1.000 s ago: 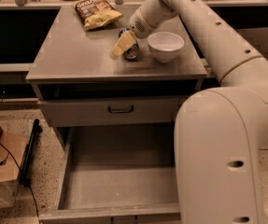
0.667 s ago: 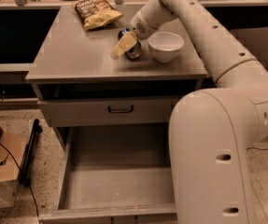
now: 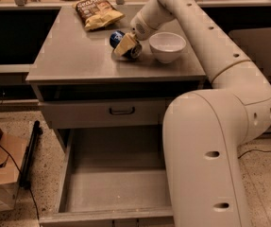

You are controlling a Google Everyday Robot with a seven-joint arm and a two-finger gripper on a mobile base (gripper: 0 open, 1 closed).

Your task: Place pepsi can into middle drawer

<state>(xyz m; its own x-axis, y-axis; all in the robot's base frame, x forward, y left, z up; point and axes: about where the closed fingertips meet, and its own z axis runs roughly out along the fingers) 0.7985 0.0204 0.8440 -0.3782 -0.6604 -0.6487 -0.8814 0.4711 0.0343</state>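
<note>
Nearest us, the wide, shallow grey metal middle drawer stands pulled open beside the robot's bulky white arm. Above it sits a grey drawer front with a black curved handle. On the grey worktop, the end effector is closing around the small blue aluminium pepsi can, which lies on its side just beside a round white bowl. A brown crisp bag lies beyond.

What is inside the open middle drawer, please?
Nothing shows in the middle drawer; the arm covers its right side. The gripper is at the pepsi can on the countertop.
</note>
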